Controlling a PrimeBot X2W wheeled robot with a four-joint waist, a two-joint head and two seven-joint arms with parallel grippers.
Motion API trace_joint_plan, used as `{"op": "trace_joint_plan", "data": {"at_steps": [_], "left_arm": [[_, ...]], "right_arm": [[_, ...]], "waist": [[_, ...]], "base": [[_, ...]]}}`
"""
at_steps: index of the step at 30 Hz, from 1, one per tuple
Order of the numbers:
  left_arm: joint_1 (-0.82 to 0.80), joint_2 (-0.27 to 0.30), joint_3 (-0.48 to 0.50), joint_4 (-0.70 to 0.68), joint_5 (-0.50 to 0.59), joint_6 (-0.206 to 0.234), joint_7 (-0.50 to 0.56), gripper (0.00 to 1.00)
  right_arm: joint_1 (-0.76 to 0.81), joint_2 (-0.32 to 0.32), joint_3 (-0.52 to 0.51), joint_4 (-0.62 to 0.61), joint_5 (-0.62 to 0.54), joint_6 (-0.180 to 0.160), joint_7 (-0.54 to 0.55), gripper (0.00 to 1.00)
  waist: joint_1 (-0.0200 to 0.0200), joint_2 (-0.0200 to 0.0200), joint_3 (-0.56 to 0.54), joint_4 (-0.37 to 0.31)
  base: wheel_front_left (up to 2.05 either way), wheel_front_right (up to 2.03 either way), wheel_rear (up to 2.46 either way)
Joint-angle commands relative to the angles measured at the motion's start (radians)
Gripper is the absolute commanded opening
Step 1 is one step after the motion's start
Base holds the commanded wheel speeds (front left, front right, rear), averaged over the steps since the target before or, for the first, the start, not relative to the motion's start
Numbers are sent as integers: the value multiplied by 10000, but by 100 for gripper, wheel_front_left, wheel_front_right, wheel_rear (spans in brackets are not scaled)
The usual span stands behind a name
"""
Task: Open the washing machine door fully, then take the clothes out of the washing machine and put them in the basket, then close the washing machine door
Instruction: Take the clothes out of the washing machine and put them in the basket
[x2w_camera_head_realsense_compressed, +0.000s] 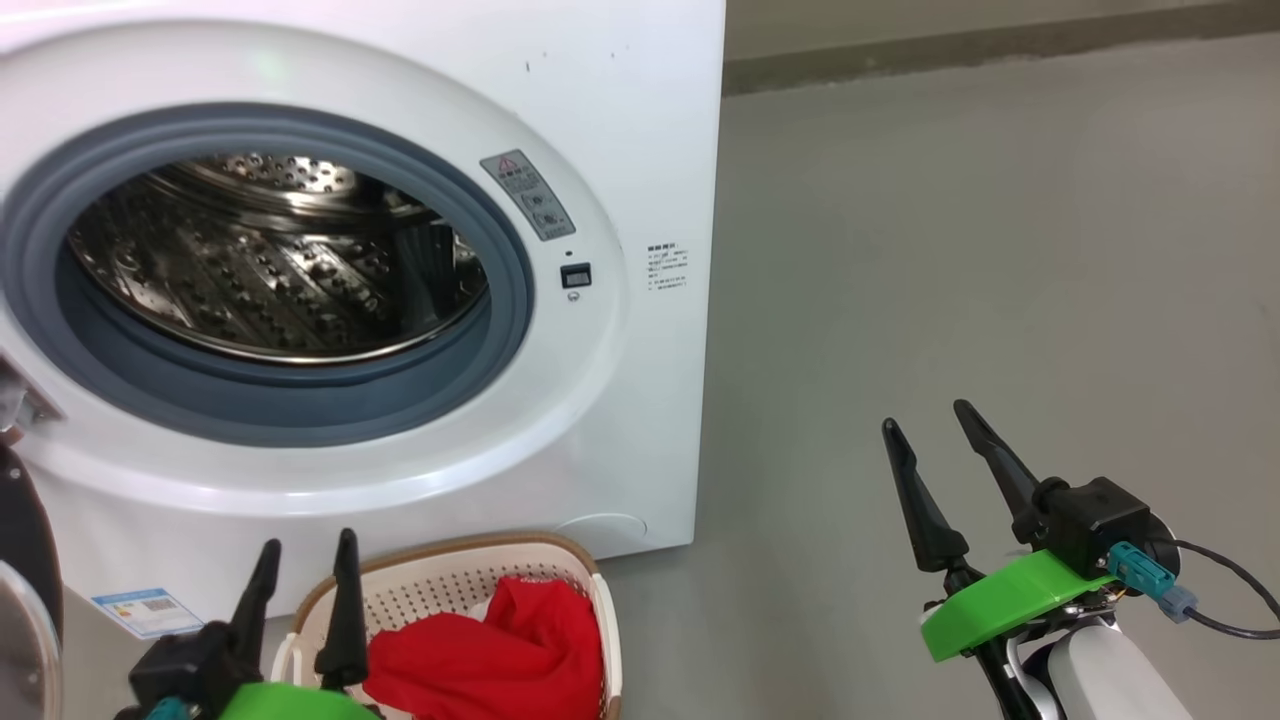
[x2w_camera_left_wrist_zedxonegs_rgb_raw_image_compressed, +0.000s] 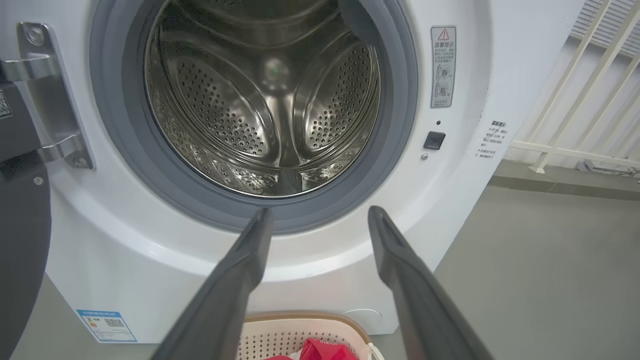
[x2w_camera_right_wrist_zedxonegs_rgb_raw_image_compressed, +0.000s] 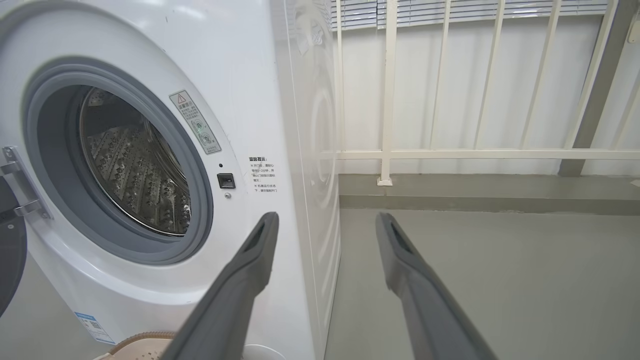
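You are facing the big white boxy front-loading washing machine (x2w_camera_head_realsense_compressed: 620, 130). Its large round door with the glossy black rim (x2w_camera_left_wrist_zedxonegs_rgb_raw_image_compressed: 22, 240) is hanging off the metal hinge (x2w_camera_left_wrist_zedxonegs_rgb_raw_image_compressed: 50, 100) at the left of the opening. Only a sliver of the door is showing at the picture's edge, so it is probably swung wide, though you cannot confirm how far.

The perforated steel drum (x2w_camera_head_realsense_compressed: 270, 260) is lying open to you inside the grey rubber ring (x2w_camera_head_realsense_compressed: 300, 410), and bare metal is showing across the part you can see. The bright red soft fabric clothes (x2w_camera_head_realsense_compressed: 500, 645) are sitting heaped in the small cream-white perforated plastic basket with the brown woven-look rim (x2w_camera_head_realsense_compressed: 430, 590). The basket is standing on the grey floor (x2w_camera_head_realsense_compressed: 950, 250) just in front of the machine's lower front, below the opening.

Your left gripper (x2w_camera_head_realsense_compressed: 308, 540) is hovering over the basket's left end, its two dark fingers spread apart and gripping nothing. In the left wrist view they are pointing toward the bottom of the rubber ring. Your right gripper (x2w_camera_head_realsense_compressed: 925, 415) is hanging over bare floor well to the right of the machine. Its fingers are likewise parted and empty, aiming past the machine's right front corner toward a white railing (x2w_camera_right_wrist_zedxonegs_rgb_raw_image_compressed: 450, 154). A small blue label (x2w_camera_head_realsense_compressed: 145, 610) is showing on the machine's lower left front.
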Motion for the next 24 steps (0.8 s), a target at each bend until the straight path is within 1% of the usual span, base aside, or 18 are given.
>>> {"op": "trace_joint_plan", "data": {"at_steps": [1,13,15,24], "left_arm": [[64,141,420,-589,184,52,-120,100],[1332,226,684,-1837,446,-10,-120,100],[1521,309,684,-1971,593,23,-120,100],[1878,251,771,-2250,436,84,-120,100]], "right_arm": [[-61,24,153,-210,-187,65,-65,100],[576,24,-112,-541,-614,65,-65,100],[660,24,-104,-576,-638,65,-65,100],[856,24,-91,-715,-709,65,-65,100]], "waist": [[0,0,-126,33],[0,0,-632,26],[0,0,-696,5],[0,0,-818,-14]], "base": [[0,0,0],[0,0,0],[0,0,0],[0,0,0]]}}
